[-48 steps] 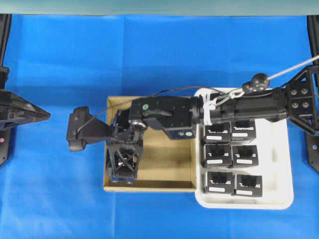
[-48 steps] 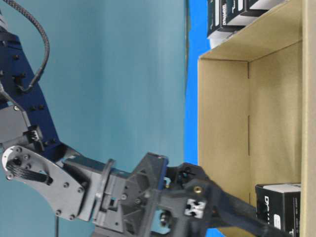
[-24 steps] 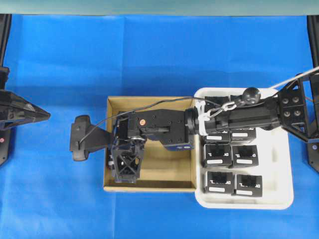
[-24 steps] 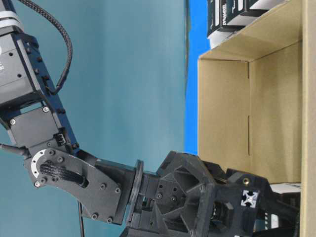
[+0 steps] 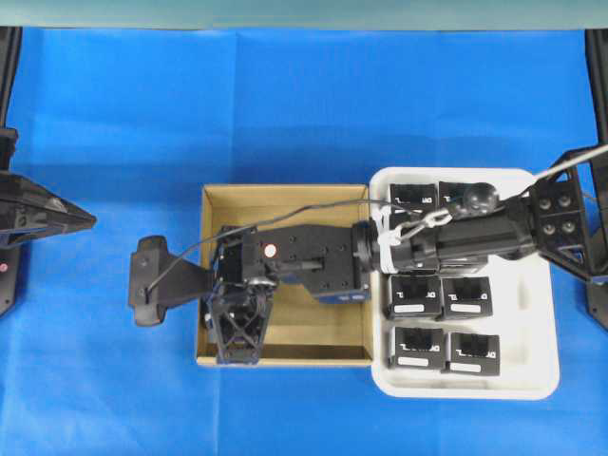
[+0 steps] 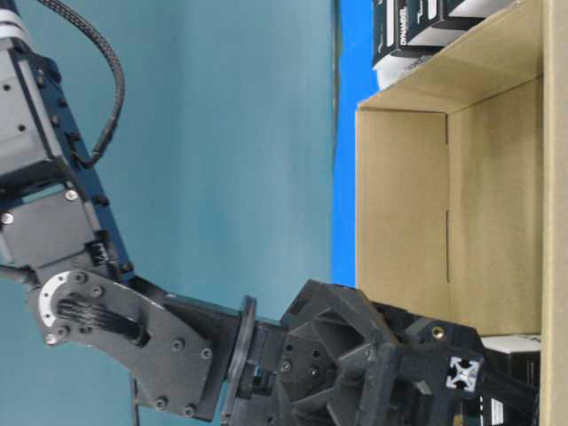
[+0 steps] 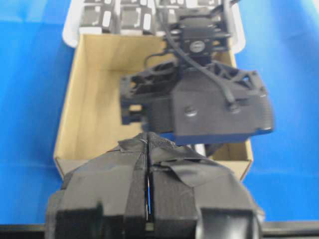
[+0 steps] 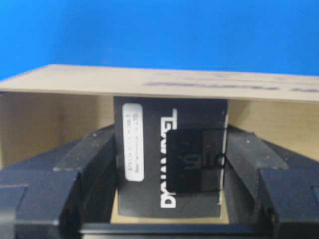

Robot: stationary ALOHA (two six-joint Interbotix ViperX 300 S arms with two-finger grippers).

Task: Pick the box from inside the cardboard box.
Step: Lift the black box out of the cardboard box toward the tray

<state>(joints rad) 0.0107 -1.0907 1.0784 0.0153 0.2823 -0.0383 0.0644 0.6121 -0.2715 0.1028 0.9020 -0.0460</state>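
One box (image 8: 144, 164) of interest: black, white lettering and white label strip, inside the cardboard box (image 5: 285, 194), in the lower-left corner as seen from overhead, close against the wall there. Mostly hidden from overhead by the right gripper (image 5: 236, 334). Seen clearly only in the right wrist view, with the brown wall (image 8: 149, 82) right behind it.

Right arm reaching across from the tray side, wrist pitched down into the cardboard box. Right gripper fingers (image 8: 84, 154) flanking the box, one flush on each side, so clamped on it as far as that view shows. On the floor or lifted off it: cannot tell.

Left gripper (image 7: 148, 199) parked at the left edge of the overhead view, well apart from the cardboard box, taped fingers together with only a hairline slit between them, holding nothing.

White tray (image 5: 543, 380) touching the right wall of the cardboard box, loaded with identical black boxes (image 5: 418, 348) in two columns; upper rows partly covered by the right arm. All on the blue-covered worktop (image 5: 285, 95).
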